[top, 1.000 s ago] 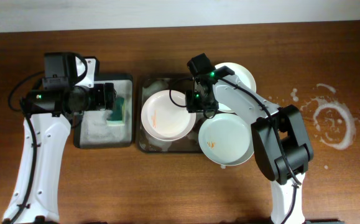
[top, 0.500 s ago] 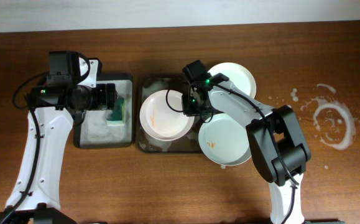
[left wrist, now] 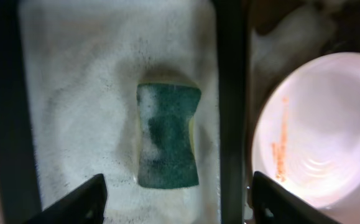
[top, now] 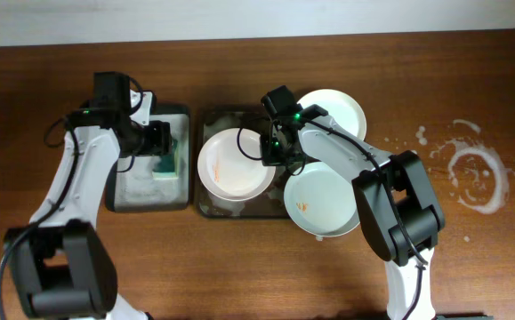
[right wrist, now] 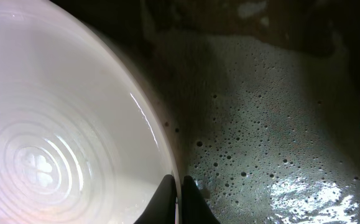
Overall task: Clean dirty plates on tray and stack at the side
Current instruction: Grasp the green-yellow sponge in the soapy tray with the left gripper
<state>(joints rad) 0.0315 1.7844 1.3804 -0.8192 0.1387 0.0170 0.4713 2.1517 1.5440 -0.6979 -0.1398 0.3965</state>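
Three white plates show in the overhead view. One plate (top: pixel 232 164) with orange streaks lies on the left of the dark tray (top: pixel 211 210). My right gripper (top: pixel 271 148) is shut on its right rim. The right wrist view shows the fingers (right wrist: pixel 178 194) pinching the rim of that plate (right wrist: pixel 61 124) above the tray's soapy floor (right wrist: pixel 267 124). A second plate (top: pixel 324 200) with orange specks overlaps the tray's right end. A third plate (top: pixel 339 108) lies at the back right. My left gripper (top: pixel 161 142) is open and empty above the green sponge (left wrist: pixel 167 143). The streaked plate (left wrist: pixel 316 130) lies to its right.
The green sponge (top: pixel 168 160) lies in foam in a narrower dark tray (top: pixel 119 194) to the left of the plate tray. A white soapy smear (top: pixel 475 173) marks the brown table at the far right.
My right gripper has drawn the streaked plate slightly to the left. My left arm has swung so that its wrist sits further right and back, still over the sponge tray.
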